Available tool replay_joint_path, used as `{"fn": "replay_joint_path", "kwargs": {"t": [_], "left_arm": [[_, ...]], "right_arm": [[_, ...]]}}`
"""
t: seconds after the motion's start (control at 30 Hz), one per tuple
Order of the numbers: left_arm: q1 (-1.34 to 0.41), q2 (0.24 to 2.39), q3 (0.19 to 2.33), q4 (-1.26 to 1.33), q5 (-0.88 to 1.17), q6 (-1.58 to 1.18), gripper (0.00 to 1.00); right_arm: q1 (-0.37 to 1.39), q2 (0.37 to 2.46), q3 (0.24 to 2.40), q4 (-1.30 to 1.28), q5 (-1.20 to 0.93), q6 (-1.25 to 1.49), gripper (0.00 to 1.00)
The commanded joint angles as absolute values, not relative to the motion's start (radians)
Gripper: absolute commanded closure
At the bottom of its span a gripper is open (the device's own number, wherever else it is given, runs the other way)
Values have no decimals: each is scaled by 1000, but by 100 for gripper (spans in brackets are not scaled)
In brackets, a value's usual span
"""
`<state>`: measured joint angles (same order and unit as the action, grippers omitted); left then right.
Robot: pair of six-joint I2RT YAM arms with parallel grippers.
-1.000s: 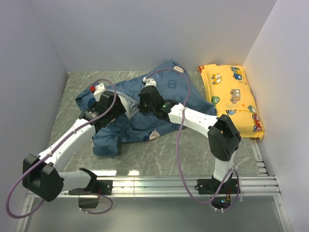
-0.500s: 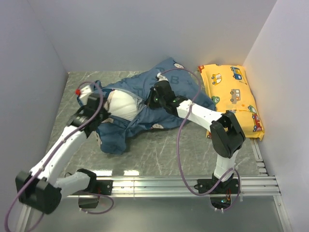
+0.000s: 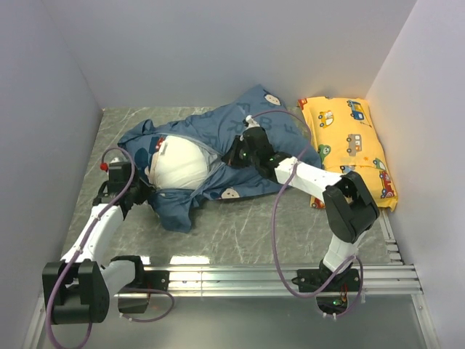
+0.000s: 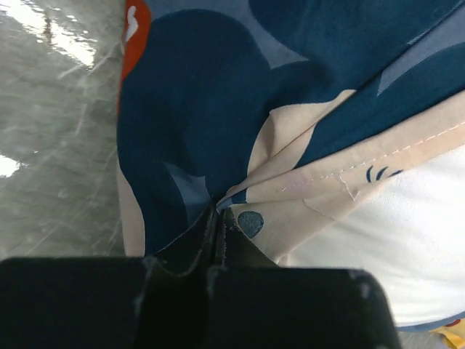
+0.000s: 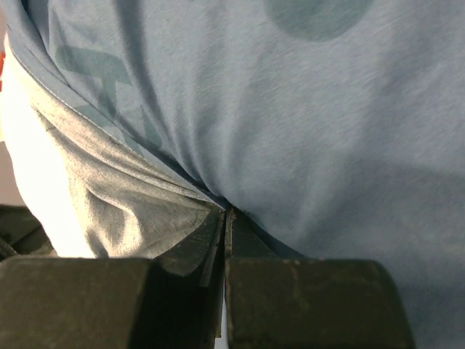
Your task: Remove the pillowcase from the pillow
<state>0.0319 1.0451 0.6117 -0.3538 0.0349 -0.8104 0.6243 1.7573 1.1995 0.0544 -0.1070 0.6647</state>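
Observation:
The dusty-blue pillowcase (image 3: 254,127) lies bunched in the middle of the table, its mouth facing left. The white pillow (image 3: 180,163) bulges out of that mouth. My left gripper (image 3: 144,190) sits at the near-left edge of the case. In the left wrist view it (image 4: 219,214) is shut on the printed hem of the pillowcase (image 4: 218,109), with the pillow (image 4: 407,240) beside it. My right gripper (image 3: 231,156) sits at the right rim of the mouth. In the right wrist view it (image 5: 226,212) is shut on a fold of the pillowcase (image 5: 327,131), with the pillow (image 5: 29,182) at the left.
A yellow car-print pillow (image 3: 349,145) lies along the right wall. Grey walls close in the table on the left, back and right. A metal rail (image 3: 290,276) carrying both arm bases runs along the near edge.
My left gripper has shut on the case's edge and drawn back toward the near left. My right gripper has shifted slightly right. More white pillow shows in the mouth.

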Motion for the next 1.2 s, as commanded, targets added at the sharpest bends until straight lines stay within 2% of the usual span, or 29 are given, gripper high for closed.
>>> {"fn": "replay_joint_path", "kwargs": {"t": [0.0,0.13,0.17,0.27,0.33,0.8,0.97,1.17], "left_arm": [[40,1062,569,-310,44,-804,100],[35,1043,551,-287,55,-811,99],[34,1031,545,-276,58,-816,99],[32,1005,526,-270,66,-819,100],[32,986,525,-271,69,-819,99],[28,923,563,-302,78,-821,99],[28,913,568,-302,83,-828,100],[26,910,574,-301,84,-842,100]], "right_arm": [[629,1712,1215,-86,54,548,100],[649,1707,1305,-178,48,505,78],[655,1709,1321,-193,49,497,69],[666,1710,1387,-250,49,471,55],[673,1707,1429,-288,40,459,51],[799,1667,1680,-440,138,408,45],[883,1649,1686,-396,129,399,45],[1014,1796,1807,-423,153,330,44]]}}
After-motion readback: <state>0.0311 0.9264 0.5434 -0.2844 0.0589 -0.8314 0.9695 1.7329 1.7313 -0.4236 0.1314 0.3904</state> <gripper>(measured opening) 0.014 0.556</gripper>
